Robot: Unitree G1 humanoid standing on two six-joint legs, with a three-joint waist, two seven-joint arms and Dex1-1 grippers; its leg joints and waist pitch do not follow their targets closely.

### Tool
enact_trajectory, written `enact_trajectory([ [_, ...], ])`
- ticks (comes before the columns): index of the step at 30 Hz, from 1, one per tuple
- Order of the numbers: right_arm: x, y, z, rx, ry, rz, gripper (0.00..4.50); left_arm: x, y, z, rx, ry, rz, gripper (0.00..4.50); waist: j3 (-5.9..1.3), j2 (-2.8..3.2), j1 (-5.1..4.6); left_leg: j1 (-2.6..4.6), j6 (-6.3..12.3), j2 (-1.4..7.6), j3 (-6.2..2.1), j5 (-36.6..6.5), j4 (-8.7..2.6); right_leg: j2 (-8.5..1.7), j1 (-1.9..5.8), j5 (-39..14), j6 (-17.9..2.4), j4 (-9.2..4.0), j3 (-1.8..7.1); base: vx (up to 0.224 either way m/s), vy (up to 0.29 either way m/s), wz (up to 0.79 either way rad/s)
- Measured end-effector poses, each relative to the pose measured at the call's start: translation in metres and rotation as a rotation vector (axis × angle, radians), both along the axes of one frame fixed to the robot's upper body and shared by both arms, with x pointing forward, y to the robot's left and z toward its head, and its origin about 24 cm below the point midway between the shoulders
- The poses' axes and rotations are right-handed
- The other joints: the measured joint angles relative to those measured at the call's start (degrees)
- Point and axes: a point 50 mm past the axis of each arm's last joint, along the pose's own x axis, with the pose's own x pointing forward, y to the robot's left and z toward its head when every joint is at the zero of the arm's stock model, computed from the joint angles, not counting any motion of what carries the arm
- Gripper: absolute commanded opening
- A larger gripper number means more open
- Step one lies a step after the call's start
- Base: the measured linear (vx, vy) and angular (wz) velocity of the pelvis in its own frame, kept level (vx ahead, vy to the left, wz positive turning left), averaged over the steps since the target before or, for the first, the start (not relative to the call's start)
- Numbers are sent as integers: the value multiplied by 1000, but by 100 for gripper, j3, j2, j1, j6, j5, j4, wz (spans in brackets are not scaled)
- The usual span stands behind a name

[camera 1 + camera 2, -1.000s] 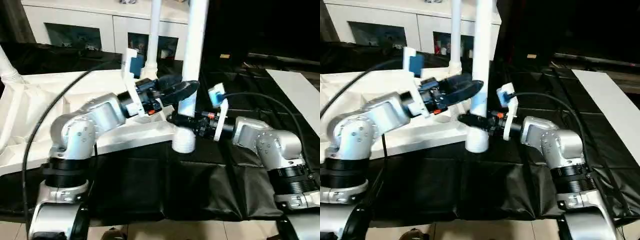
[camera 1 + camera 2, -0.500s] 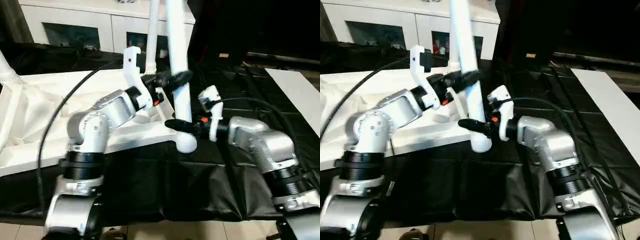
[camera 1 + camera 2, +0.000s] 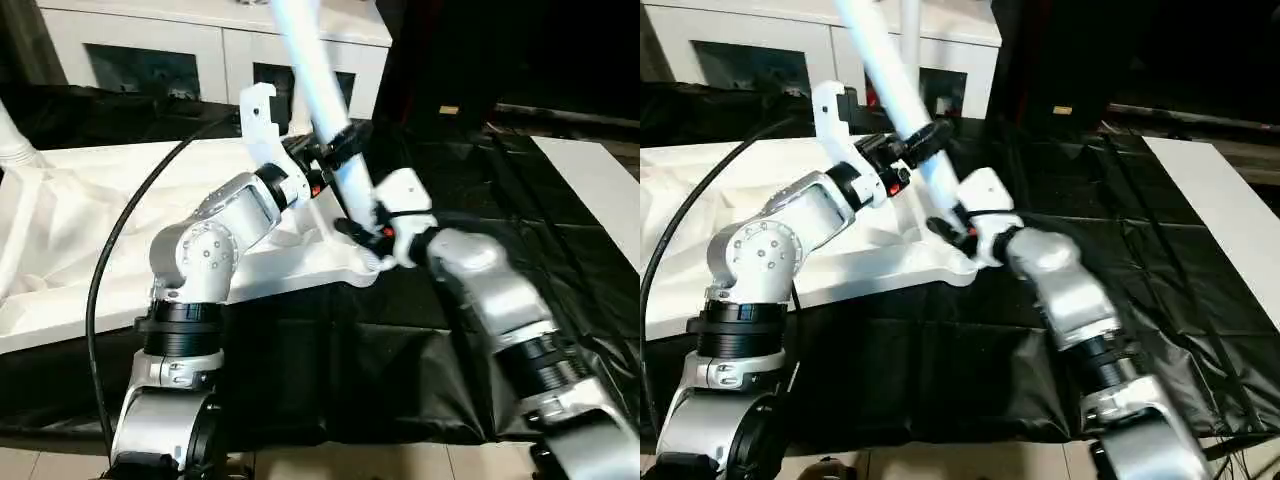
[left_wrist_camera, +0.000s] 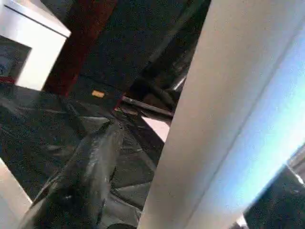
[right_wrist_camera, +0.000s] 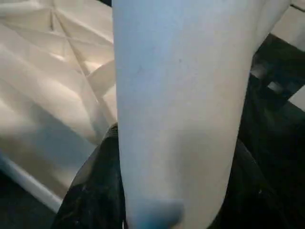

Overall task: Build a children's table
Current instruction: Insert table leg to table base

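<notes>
Table leg (image 3: pixel 325 95) tilted, not upright: long axis running from its thick lower end at the near corner socket (image 3: pixel 368 268) of the tabletop (image 3: pixel 70 230) up and away toward the white cabinet (image 3: pixel 150 45), top leaning to the robot's left. Lower end right at the socket, though whether seated inside or only resting on its rim cannot be told, hidden as it is behind the right end effector (image 3: pixel 362 232). Right end effector clenched around the leg just above the socket, black fingers wrapping both flanks in the right wrist view, ribbed underside of the tabletop spreading behind. Left end effector (image 3: pixel 338 145) higher up the same leg, farther from the socket, fingers set either side of the shaft; one dark finger (image 4: pixel 81 176) seen beside the white shaft in the left wrist view, but firm clamp or loose cradle cannot be told. Nearer to the socket: the right arm, so likely the pivot point; the left, higher, likely the lever for tilting the top to the robot's left. Coming move judged as keeping the long axis leaning to the robot's left. Another leg (image 3: pixel 12 140) already standing at the far left corner of the tabletop, well apart from the socket. Tabletop itself upside down on the black-draped surface (image 3: pixel 480 180).
</notes>
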Motion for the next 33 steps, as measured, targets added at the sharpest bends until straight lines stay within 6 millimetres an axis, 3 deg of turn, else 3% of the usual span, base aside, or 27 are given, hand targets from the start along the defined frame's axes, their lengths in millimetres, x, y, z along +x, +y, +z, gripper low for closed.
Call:
enact_trajectory([
  [22, 5, 8, -3, 6, -18, -42, 186, 3, 1, 2, 87, -76, 74, 182, 0, 0, -81, -1, 0, -2, 1, 0, -6, 0, 0, 2, 0, -9, 1, 0, 0, 0],
  [33, 5, 9, -2, 9, -27, -44, 186, 3, 2, 3, 86, -91, 66, 179, 0, 0, -81, -1, 0, -2, 1, 0, -6, 0, 0, 2, 0, -9, 2, 0, 0, 0],
])
